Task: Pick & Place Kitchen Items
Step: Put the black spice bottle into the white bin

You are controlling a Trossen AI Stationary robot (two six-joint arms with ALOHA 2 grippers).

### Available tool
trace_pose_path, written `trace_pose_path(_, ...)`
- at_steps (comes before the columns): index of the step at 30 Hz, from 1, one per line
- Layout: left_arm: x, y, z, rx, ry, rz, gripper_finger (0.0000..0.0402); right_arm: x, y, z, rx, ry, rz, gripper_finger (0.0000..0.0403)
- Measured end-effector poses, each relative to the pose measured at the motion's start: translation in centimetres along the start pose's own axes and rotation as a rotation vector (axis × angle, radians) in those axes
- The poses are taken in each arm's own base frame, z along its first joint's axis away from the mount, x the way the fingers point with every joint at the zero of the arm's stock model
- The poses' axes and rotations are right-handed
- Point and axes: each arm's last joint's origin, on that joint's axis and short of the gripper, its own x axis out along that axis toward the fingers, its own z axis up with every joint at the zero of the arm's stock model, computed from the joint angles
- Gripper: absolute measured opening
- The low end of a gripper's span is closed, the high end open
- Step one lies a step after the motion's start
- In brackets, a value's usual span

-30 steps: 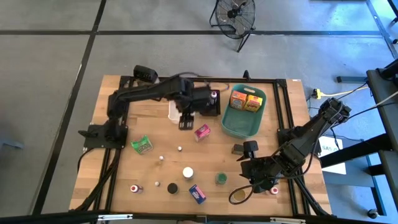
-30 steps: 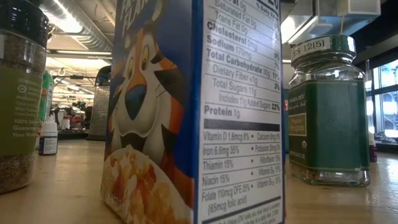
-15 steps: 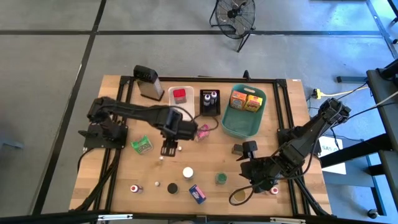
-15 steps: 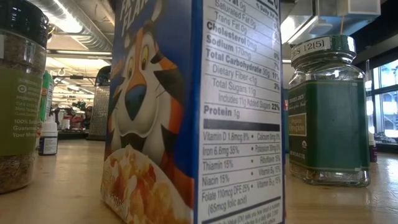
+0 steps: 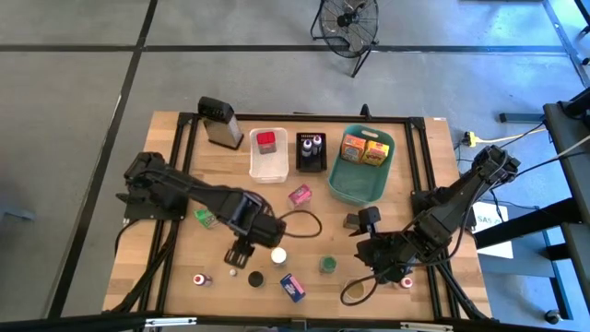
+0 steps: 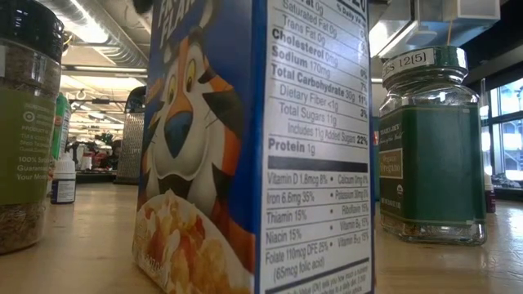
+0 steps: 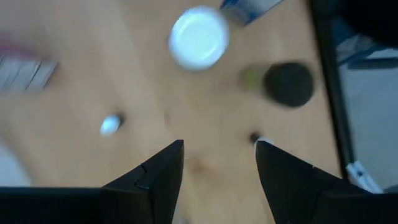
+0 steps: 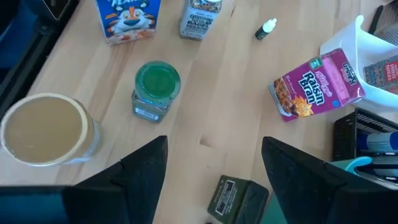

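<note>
my left hand [image 5: 239, 256] hovers released and empty over the bench [image 5: 304, 231], beside the white-capped jar [image 5: 277, 254]; right hand [image 5: 369, 222] released too.

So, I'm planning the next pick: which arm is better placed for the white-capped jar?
Left. The left gripper, open and empty, hovers right beside the white-capped jar; the right gripper waits farther off.
</note>
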Motion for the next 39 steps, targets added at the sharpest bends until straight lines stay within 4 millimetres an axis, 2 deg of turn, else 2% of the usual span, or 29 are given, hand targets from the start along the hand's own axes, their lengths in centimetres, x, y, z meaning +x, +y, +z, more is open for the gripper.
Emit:
trace_pose_path(7,0.2,-2.9,0.6,0.034,-0.085,-0.026,0.0196,0.0,0.0,-0.1,-0.001,0.010,-0.003,0.0264)
trace_pose_path(20,2.1,-6.0,0.4,0.093,-0.090,0.039,0.0194,0.0,0.0,-0.1,-0.003,0.010,-0.003,0.0264)
trace_pose_path(26,3.7,-6.5,0.2,0.114,-0.082,0.020,0.0195,0.0,-0.1,-0.1,-0.034,0.011,-0.003,0.0264)
trace_pose_path(39,3.8,-6.7,0.2,0.162,-0.080,0.018,0.0195,0.0,-0.1,-0.1,-0.092,0.010,-0.003,0.0264)
